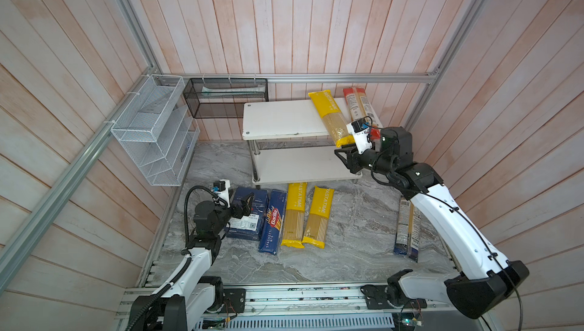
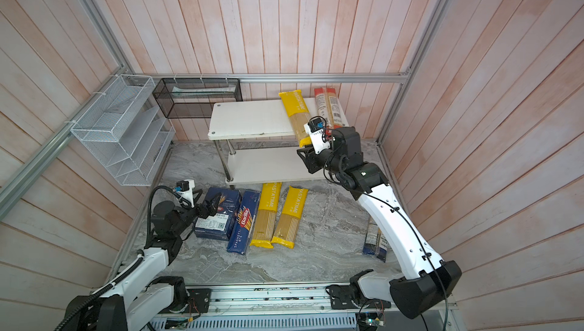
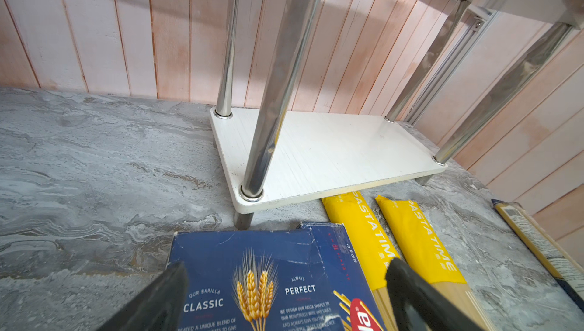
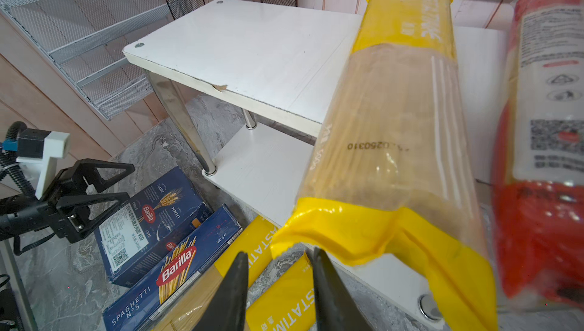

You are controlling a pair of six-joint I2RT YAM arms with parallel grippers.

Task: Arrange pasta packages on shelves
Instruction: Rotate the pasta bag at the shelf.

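Observation:
The white shelves (image 1: 281,117) stand at the back. On the top board lie a yellow PASTATIME bag (image 1: 330,117) (image 4: 395,124), its near end overhanging the front edge, and a red-ended bag (image 1: 358,103). My right gripper (image 1: 343,152) (image 4: 278,263) sits just short of that overhanging yellow end, narrowly open, with nothing between its fingers. On the table lie the blue Barilla box (image 1: 249,215) (image 3: 252,266), a blue Barilla pack (image 1: 273,222), two yellow bags (image 1: 295,215) (image 1: 319,219) and a dark-ended clear bag (image 1: 407,228). My left gripper (image 1: 245,203) (image 3: 284,282) hangs wide open over the box.
The lower board (image 1: 300,163) carries nothing. A white wire-mesh organizer (image 1: 151,130) hangs on the left wall and a black mesh basket (image 1: 226,97) on the back rail. Chrome posts (image 3: 275,92) stand close in front of the left gripper.

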